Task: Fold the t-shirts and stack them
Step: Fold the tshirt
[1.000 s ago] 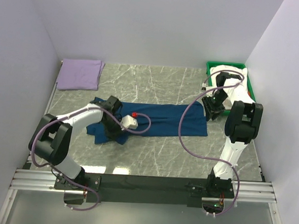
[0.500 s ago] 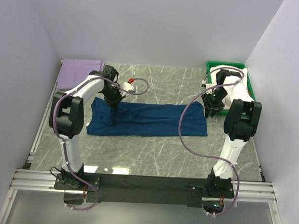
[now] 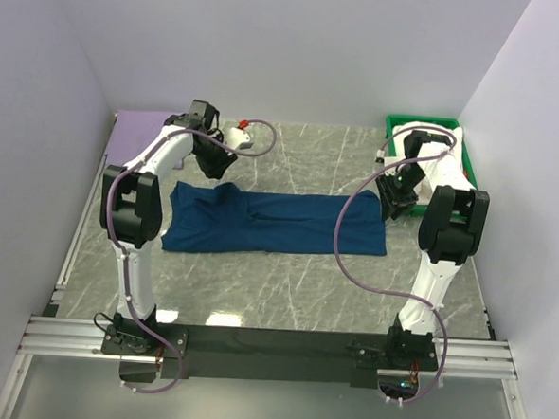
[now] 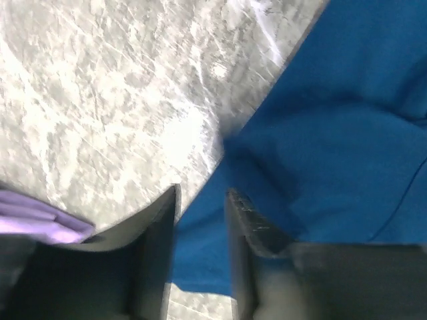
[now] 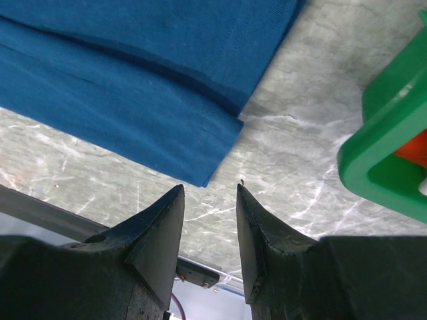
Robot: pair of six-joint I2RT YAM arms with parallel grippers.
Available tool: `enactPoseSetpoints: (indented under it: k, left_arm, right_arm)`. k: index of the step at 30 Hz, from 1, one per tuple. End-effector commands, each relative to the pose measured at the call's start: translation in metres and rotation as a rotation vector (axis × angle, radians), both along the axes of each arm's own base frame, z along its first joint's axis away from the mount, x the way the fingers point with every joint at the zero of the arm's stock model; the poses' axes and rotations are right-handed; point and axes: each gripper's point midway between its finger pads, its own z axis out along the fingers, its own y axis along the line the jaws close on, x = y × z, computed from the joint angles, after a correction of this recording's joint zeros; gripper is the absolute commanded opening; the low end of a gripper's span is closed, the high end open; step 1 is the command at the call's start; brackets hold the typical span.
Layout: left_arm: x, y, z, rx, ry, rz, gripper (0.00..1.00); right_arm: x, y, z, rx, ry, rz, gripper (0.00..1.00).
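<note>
Left gripper (image 4: pixel 200 197): fingers are standing slightly apart with nothing between them, hanging over the far left corner of the navy blue t-shirt (image 3: pixel 279 224), where cloth meets stone.

Right gripper (image 5: pixel 208 193): fingers are also sitting a narrow gap apart and holding nothing, hovering over bare stone just off the near right corner of the navy shirt.

Navy blue t-shirt: it is lying as a long folded band across the middle of the table (image 3: pixel 303 287), its doubled layers showing at the right end in the right wrist view.

Pale lavender t-shirt (image 3: pixel 132 129): it is lying flat in the far left corner, partly covered by the left arm.

Green bin (image 3: pixel 472 166): it is sitting at the far right corner, with white cloth (image 3: pixel 442 137) filling it and a patch of orange-red (image 5: pixel 413 150) showing inside its rim.

Table: grey marble-patterned top, catching glare near the front edge.

Enclosure: plain pale walls (image 3: pixel 299 49) are closing in the left, back and right sides.
</note>
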Motion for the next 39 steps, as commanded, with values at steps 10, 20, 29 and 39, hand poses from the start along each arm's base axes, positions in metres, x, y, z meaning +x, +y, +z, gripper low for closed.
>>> enactPoseSetpoints:
  k: [10, 20, 29, 39]
  left_arm:
    - [-0.029, 0.024, 0.039, -0.254, 0.072, 0.209, 0.55]
    - [-0.054, -0.009, 0.025, -0.278, 0.062, 0.234, 0.55]
    - [-0.057, -0.027, -0.019, -0.101, 0.013, 0.287, 0.51]
    - [-0.060, -0.021, -0.048, -0.005, 0.056, 0.294, 0.48]
  right_arm:
    - [0.024, 0.048, 0.031, 0.124, -0.124, 0.071, 0.44]
    - [0.029, 0.094, 0.026, 0.175, -0.117, 0.098, 0.41]
    - [0.019, 0.093, 0.009, 0.162, -0.069, 0.076, 0.37]
    - [0.013, 0.084, 0.000, 0.121, -0.055, 0.079, 0.36]
